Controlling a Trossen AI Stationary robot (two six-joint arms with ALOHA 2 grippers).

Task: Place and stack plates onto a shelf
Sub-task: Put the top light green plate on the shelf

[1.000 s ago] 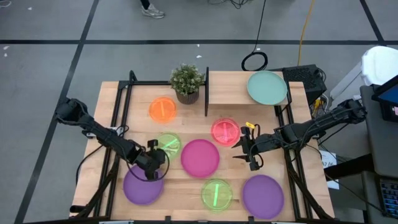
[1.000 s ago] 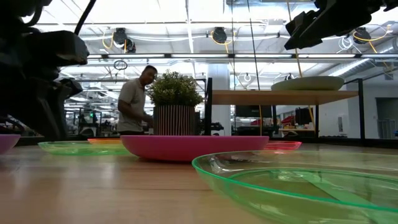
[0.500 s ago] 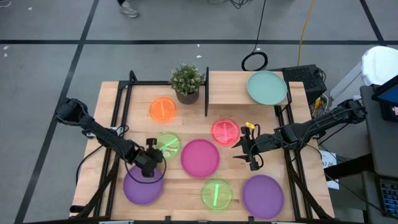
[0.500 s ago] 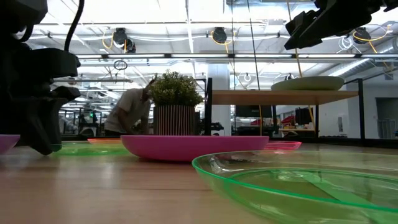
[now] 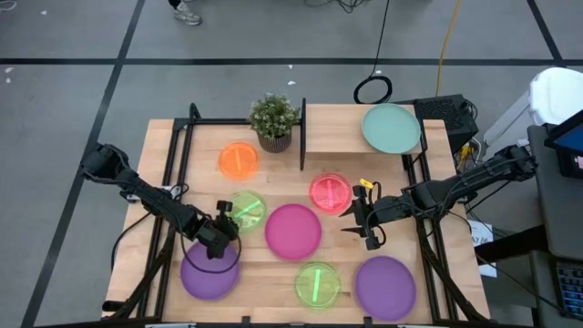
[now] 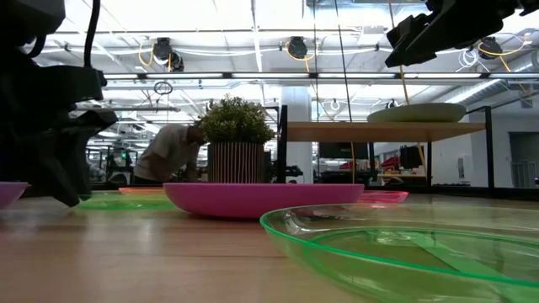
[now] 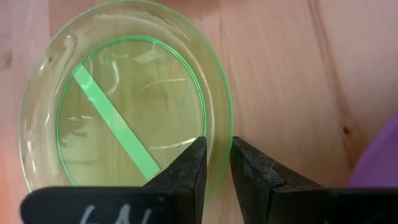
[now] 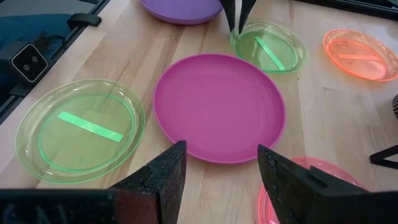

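The wooden tabletop is carrying 7 plates, with the shelf standing at its back edge and bearing 1 teal plate. The magenta plate is lying mid-table, just ahead of the right gripper, whose 2 fingers are standing wide apart and holding nothing. The 2 purple plates are sitting at the near corners: the left purple plate just behind the left gripper's fingers, the right purple plate off to the side of the right gripper. The potted plant is standing beside the shelf's black upright edge.

Among the smaller translucent plates, the pink-red plate is lying close beside the right gripper, the orange plate is sitting well beyond the left gripper, and 1 lime green plate is lying near the front edge.

The left gripper is straddling the rim of the other lime green plate, its 2 fingers narrowed to a slim gap, 1 inside the rim and 1 outside.
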